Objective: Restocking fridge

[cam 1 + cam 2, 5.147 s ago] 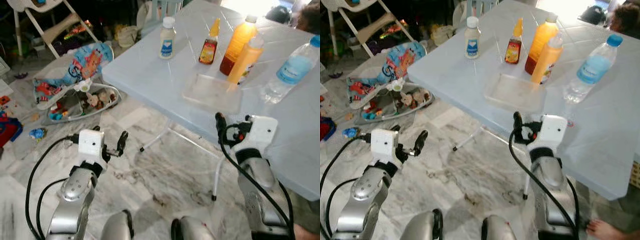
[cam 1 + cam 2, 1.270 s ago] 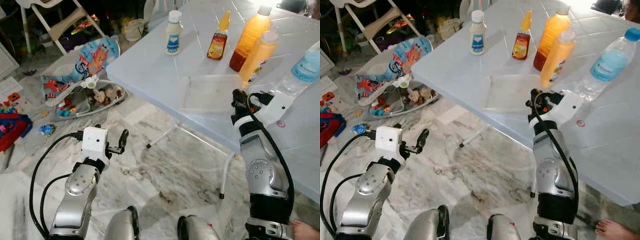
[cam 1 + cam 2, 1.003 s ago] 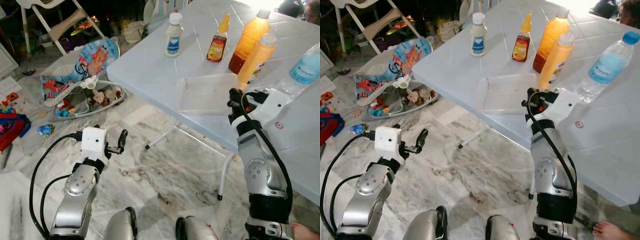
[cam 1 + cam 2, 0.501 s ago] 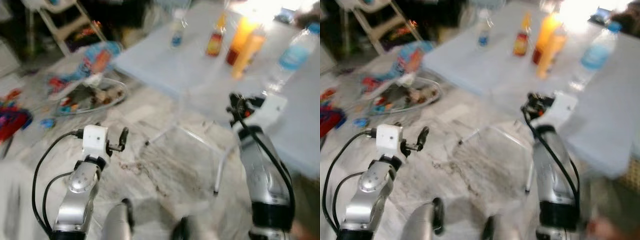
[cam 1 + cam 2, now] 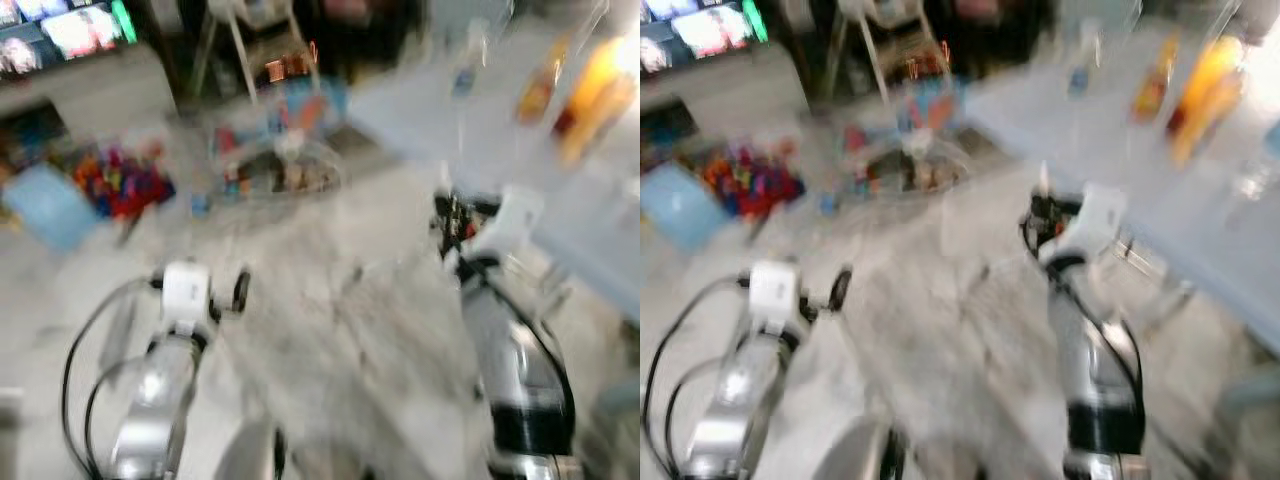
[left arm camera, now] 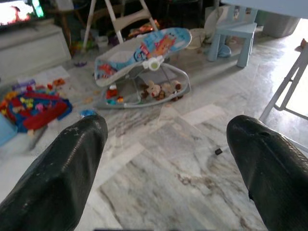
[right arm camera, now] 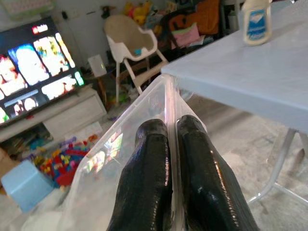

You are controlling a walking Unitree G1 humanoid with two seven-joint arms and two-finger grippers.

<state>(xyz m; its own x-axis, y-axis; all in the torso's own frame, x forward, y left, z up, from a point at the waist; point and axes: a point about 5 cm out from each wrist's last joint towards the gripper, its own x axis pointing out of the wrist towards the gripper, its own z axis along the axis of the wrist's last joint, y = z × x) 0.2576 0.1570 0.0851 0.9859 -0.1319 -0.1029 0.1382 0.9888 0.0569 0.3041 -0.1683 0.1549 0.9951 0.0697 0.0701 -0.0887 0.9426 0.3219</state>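
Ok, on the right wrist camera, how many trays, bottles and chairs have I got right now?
Clear tray: 1, pinched between the fingers of the right gripper
White bottle: 1, standing on the table
High chair: 1, on the floor beyond
Total: 3

Bench (image 7: 269, 72): pale blue, carries a white bottle (image 7: 256, 21).
Floor (image 6: 192, 159): grey marble, carries a baby bouncer (image 6: 144, 62), toy bricks (image 6: 33, 103), small blue stool (image 6: 233, 38).
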